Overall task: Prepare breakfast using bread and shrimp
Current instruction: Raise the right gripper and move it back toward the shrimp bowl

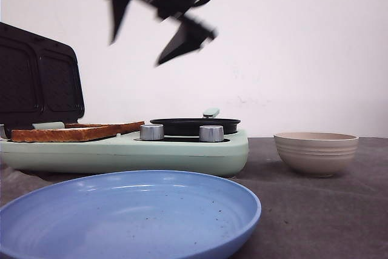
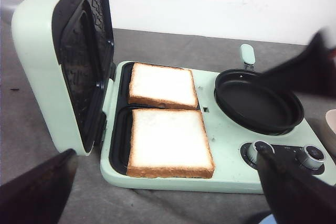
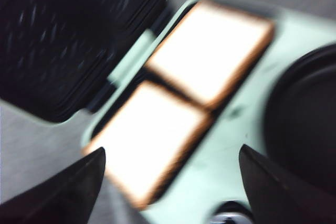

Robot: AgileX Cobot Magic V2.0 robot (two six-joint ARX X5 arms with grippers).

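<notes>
Two slices of bread lie side by side in the open sandwich plates of a mint-green breakfast maker: the near slice and the far slice. The front view shows them edge-on. My right gripper hangs open and blurred high above the maker; its wrist view looks down on both slices between its spread fingers. My left gripper is open and empty, in front of the maker. No shrimp is in view.
The maker's black-lined lid stands upright at its left end. A small black pan sits on its right half, behind two silver knobs. A blue plate lies in front; a beige bowl stands right, contents hidden.
</notes>
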